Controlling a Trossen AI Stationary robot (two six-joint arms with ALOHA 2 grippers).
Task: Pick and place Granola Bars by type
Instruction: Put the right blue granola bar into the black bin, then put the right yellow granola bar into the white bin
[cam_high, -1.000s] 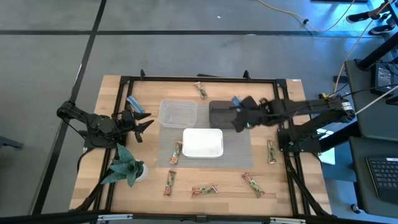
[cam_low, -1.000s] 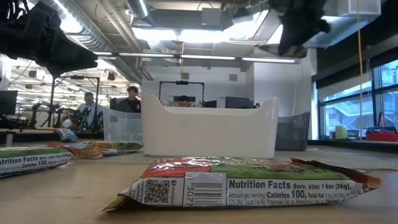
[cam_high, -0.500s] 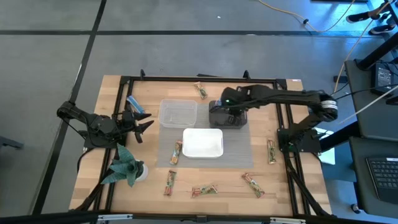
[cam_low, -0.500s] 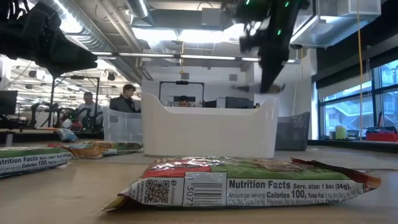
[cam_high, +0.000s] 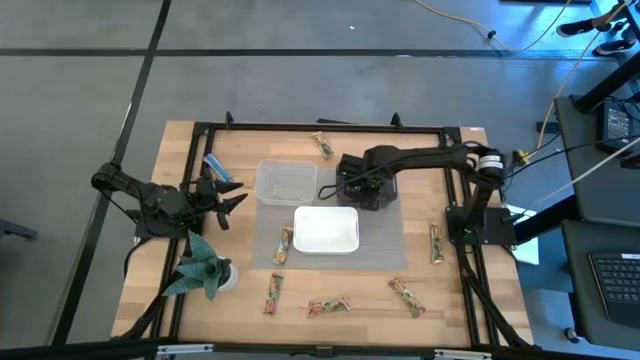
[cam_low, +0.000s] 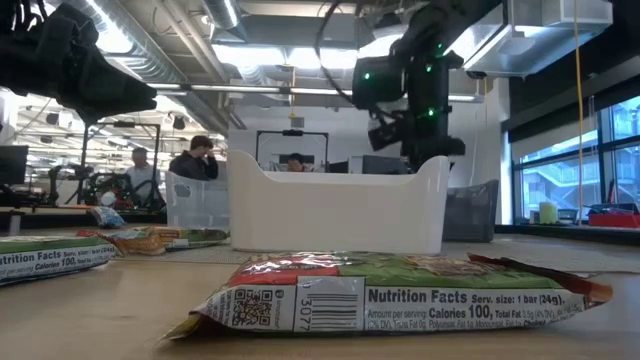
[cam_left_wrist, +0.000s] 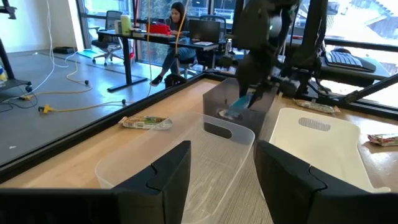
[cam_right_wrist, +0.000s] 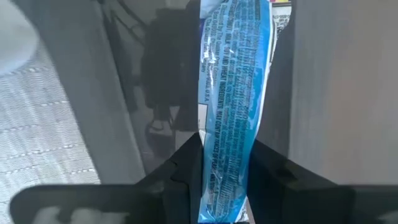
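Note:
My right gripper (cam_high: 352, 186) hangs over the dark grey tub (cam_high: 378, 192), shut on a blue granola bar (cam_right_wrist: 233, 74); it also shows in the low view (cam_low: 415, 120) and in the left wrist view (cam_left_wrist: 249, 93). My left gripper (cam_high: 226, 196) is open and empty at the table's left, facing the clear tub (cam_high: 287, 182). Another blue bar (cam_high: 215, 167) lies flat by the left gripper. Several tan bars lie flat on the table: (cam_high: 322, 145), (cam_high: 284, 245), (cam_high: 273, 293), (cam_high: 329, 306), (cam_high: 407, 296), (cam_high: 436, 243). A white tub (cam_high: 326, 229) stands at the middle. My right gripper pinches the blue bar near one end (cam_right_wrist: 224, 186) between its two fingers (cam_right_wrist: 184, 171). The fingers point down from above and lie along the bar. The bar hangs below them, its free end (cam_right_wrist: 239, 15) inside the dark tub's walls; whether it touches the bottom, I cannot tell.
The three tubs stand on a grey mat (cam_high: 385, 245) at the table's middle. A green paper plant figure (cam_high: 200, 268) stands at the near left. A black frame (cam_high: 300, 127) runs around the table. People sit at desks in the room beyond.
My right gripper has carried the blue bar toward the table's left, from the dark tub's right side to over the tub. It has tipped from slanting down to pointing nearly straight down and has come lower. The bar now hangs into the tub.

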